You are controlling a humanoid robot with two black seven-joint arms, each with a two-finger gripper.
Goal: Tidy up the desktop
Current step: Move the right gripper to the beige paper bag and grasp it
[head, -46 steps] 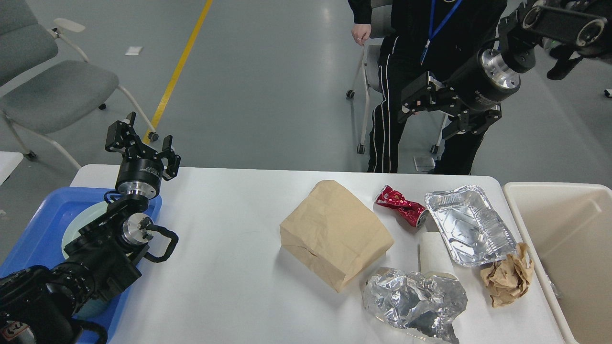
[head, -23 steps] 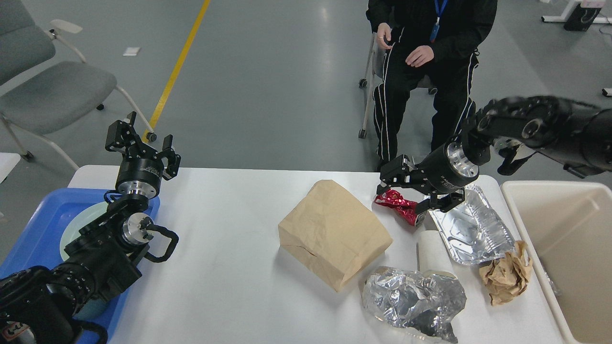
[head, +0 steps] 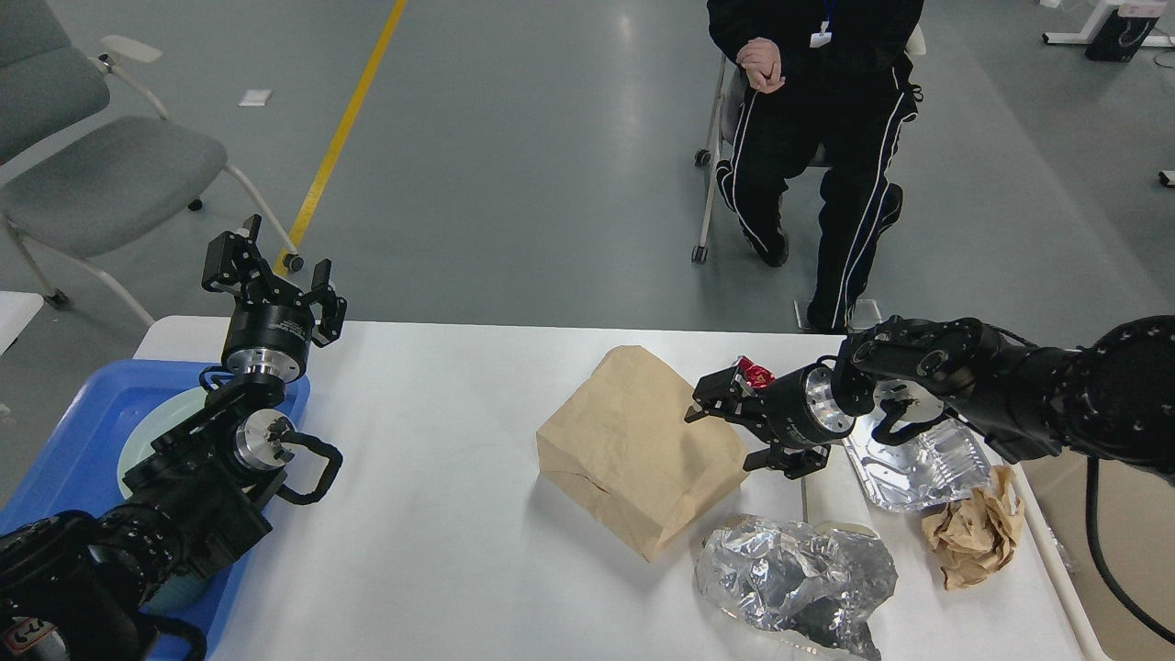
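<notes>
Since half a second before, the right tool [head: 730, 431] had come lower and leftward to the paper bag [head: 633, 450], its fingers spread, empty. The left tool [head: 273, 275] stood released above the blue tray [head: 73, 441]. The surface [head: 441, 514] carried bag, foil [head: 789, 578] and can [head: 755, 371].

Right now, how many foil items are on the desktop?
2. A crumpled foil sheet lies at the near edge, and a foil tray sits right of it, partly hidden by the right arm. Others could be hidden there.
</notes>
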